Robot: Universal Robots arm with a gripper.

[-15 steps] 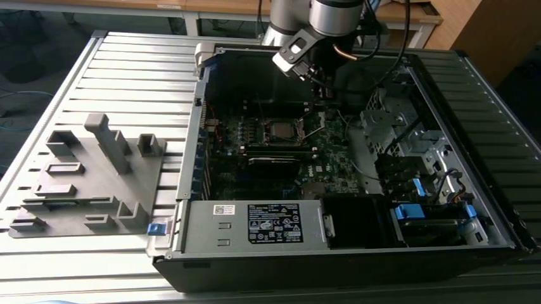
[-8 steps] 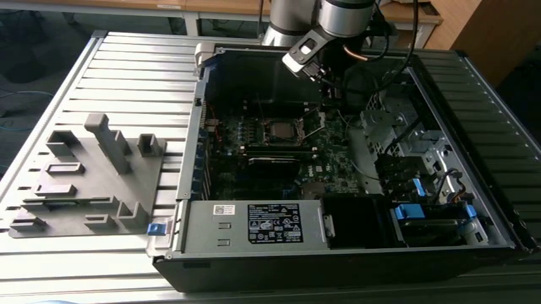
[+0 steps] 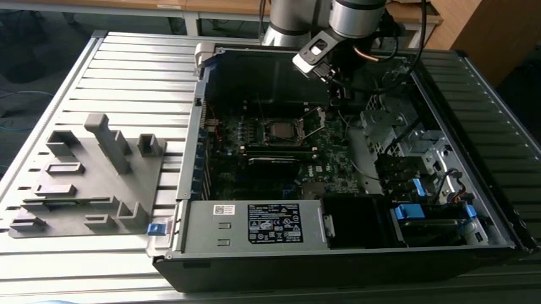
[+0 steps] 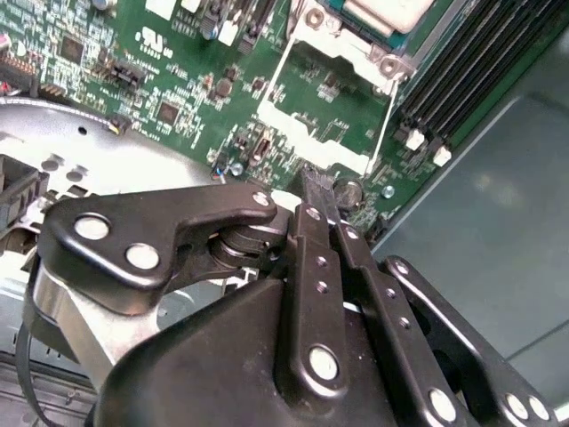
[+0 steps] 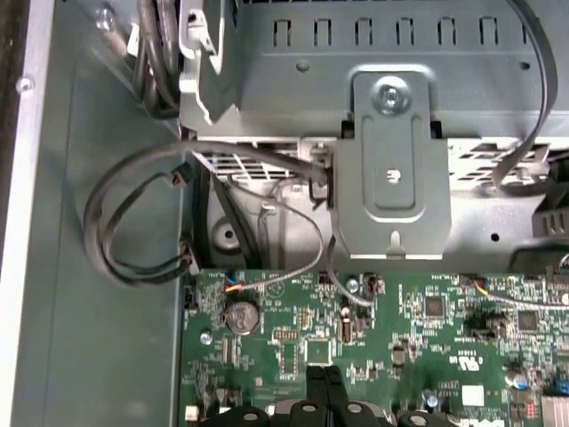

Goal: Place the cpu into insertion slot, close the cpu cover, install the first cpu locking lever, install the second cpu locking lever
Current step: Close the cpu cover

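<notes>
Claw [image 4: 313,178] is pressed together with nothing between the fingers. In the first wrist view the claw [image 5: 324,381] reads the same. The tip sits low over the green board, just beside the free edge of the cpu cover [image 4: 293,123]; I cannot tell whether they touch. The cover is hinged open, lying away from the insertion slot [image 3: 282,130]. The cpu [image 4: 384,11] appears seated in the slot, pale metal top up. In the exterior view the claw [image 3: 345,100] hangs inside the open case [image 3: 253,259] on the bench [image 3: 127,69], to the exterior view's right of the slot.

Risks, as judged:
- The cover edge is thin. A closed tip pushing on it may slip off and rake the small parts on the board beneath.
- If the chip is not fully flat, the frame could come down on a corner and load the contacts.
- The lever rod [image 4: 392,111] runs close beside the frame and may snag the frame or a finger.
- The loose cables [image 5: 133,222] near the wrist could catch.
</notes>
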